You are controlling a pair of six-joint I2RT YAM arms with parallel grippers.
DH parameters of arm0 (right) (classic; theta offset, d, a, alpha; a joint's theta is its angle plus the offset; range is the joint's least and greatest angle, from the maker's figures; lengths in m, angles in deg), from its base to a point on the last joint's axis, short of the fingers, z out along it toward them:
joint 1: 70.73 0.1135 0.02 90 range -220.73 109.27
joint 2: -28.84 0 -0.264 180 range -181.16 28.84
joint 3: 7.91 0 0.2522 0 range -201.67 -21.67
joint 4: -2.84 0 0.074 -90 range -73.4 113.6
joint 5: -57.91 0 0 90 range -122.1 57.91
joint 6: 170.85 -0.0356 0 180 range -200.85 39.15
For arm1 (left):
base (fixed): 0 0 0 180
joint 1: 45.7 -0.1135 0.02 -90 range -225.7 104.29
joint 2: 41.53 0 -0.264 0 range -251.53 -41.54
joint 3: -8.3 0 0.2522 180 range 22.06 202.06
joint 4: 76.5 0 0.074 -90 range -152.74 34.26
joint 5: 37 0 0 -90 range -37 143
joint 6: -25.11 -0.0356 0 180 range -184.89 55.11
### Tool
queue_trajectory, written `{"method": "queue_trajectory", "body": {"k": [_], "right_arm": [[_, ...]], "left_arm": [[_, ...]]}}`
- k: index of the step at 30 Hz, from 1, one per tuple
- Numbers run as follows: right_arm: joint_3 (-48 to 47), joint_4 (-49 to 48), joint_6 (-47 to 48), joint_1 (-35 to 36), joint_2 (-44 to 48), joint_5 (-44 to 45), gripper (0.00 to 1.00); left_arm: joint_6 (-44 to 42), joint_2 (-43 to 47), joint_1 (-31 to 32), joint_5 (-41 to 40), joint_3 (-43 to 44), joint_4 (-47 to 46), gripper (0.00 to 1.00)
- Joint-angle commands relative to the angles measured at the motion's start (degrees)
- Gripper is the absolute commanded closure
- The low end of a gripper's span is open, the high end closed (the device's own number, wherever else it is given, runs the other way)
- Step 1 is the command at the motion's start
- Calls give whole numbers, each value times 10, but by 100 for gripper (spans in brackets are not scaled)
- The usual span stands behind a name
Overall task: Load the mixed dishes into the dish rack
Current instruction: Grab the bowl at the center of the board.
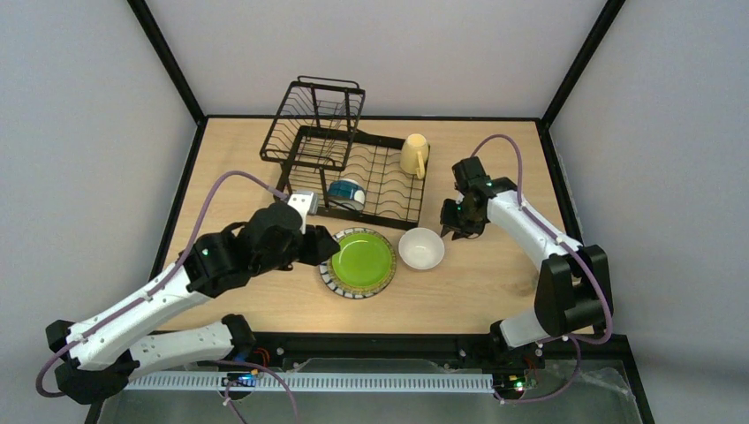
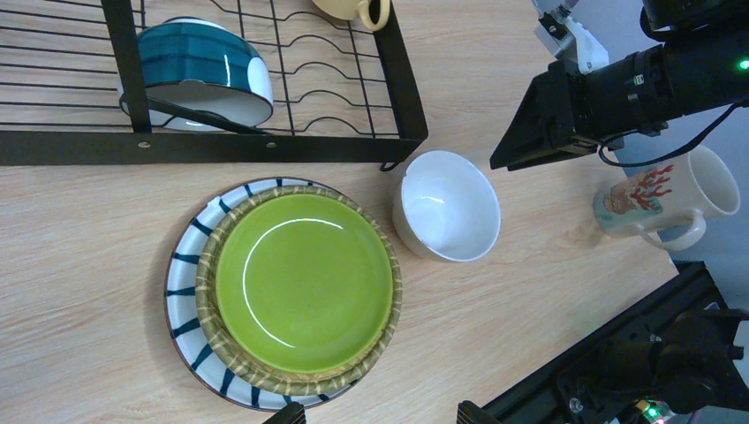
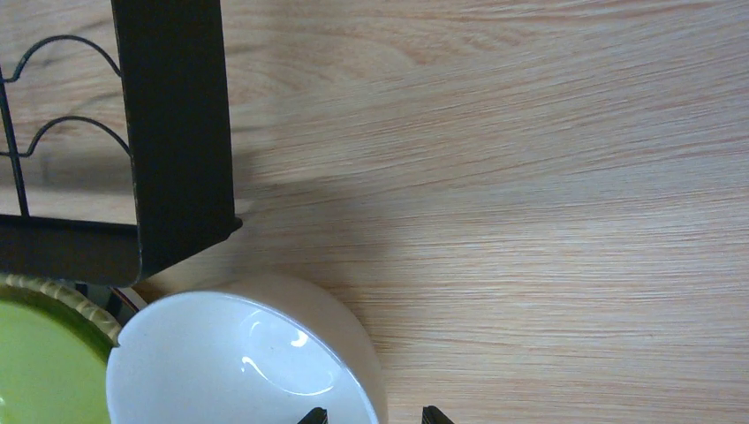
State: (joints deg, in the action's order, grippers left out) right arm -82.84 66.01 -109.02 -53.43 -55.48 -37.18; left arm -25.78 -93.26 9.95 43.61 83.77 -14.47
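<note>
Evidently the right gripper, jaws apart and empty, hovers beside the white bowl, whose rim it must straddle next for racking.

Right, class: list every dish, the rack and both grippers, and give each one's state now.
dish rack: holds two dishes
blue-outside bowl: tipped, in the dish rack
yellow mug: in the dish rack
green plate: stacked on a larger blue-and-white striped plate, empty
white bowl: upright on the table, empty
cream mug: on the table
left gripper: open, empty
right gripper: open, empty, above the white bowl's rim
</note>
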Motion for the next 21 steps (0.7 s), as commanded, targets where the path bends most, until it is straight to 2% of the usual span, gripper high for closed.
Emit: {"method": "queue_trajectory", "body": {"k": [1,21], "right_arm": [[13,-12,23,12,10,-11,40],[53,-66,47,32,-56,31,42]], "left_arm": [[-4,-8,1,8,-1,-6,1],[7,2,1,0,-13,-2,1]]}}
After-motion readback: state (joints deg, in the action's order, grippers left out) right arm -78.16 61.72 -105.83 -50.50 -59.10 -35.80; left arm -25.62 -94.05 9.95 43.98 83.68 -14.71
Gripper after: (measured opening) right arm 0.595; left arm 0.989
